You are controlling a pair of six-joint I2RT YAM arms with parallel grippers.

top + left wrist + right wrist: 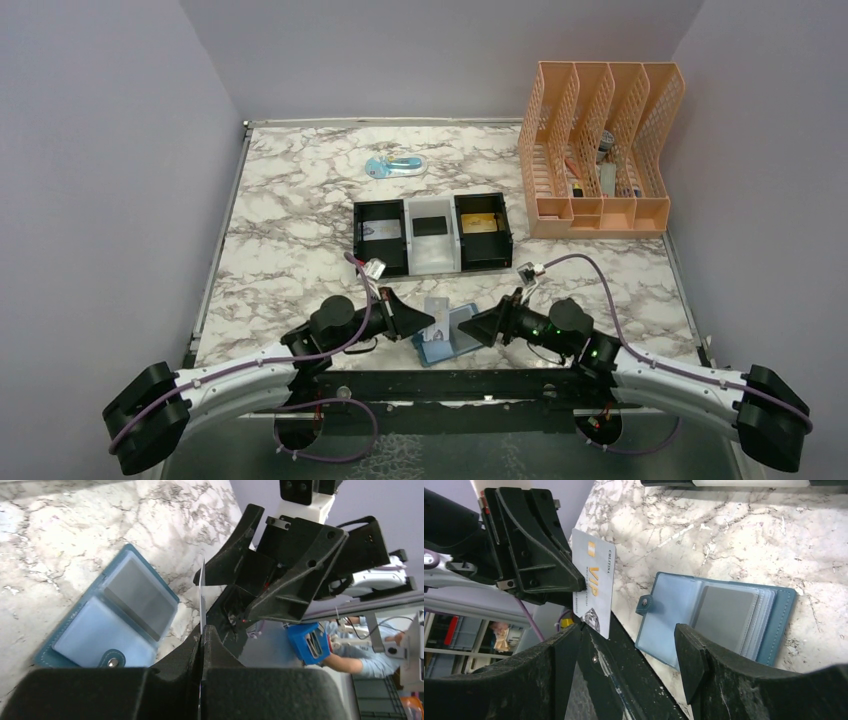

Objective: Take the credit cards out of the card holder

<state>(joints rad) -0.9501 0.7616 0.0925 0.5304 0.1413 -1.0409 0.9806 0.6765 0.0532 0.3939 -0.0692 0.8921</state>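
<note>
A white marble-patterned table carries a peach plastic slotted file organizer at its far right and a black-and-white three-compartment tray at its centre. Two black grippers face each other at the near edge. The right gripper stands wide open and holds nothing. Between them, a teal-blue folding card holder lies open and flat on the table. The left gripper is clamped on an upright white plastic card lettered "VIP" in gold, lifted clear of the holder.
</note>
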